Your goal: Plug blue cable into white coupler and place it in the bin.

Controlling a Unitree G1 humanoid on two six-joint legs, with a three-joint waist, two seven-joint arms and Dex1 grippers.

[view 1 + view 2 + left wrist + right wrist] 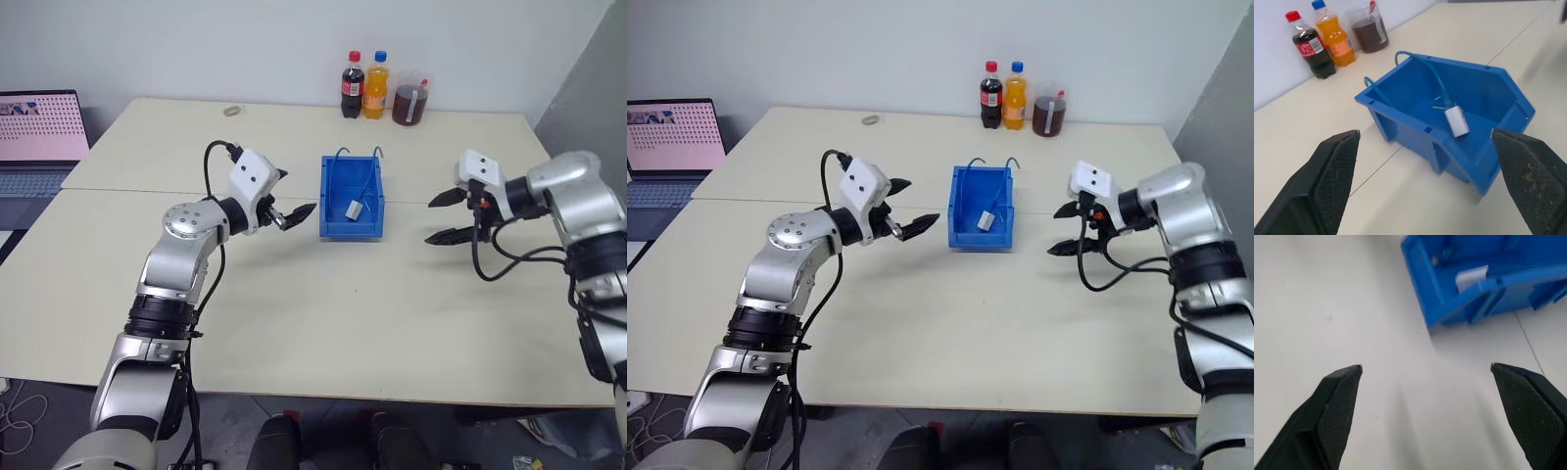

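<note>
The white coupler (355, 209) and the blue cable (1436, 77) are seen inside the bin (333, 224). The left gripper (297, 213) and right gripper (443, 216) are held wide open and empty beside the bin.

The bin (353, 201) sat mid-table (294, 313) with the white coupler (355, 209) and blue cable (1430, 68) inside, left gripper (290, 213) to its left, right gripper (443, 216) to its right, three drink containers (378, 88) behind, laptop (37, 142) far left.
</note>
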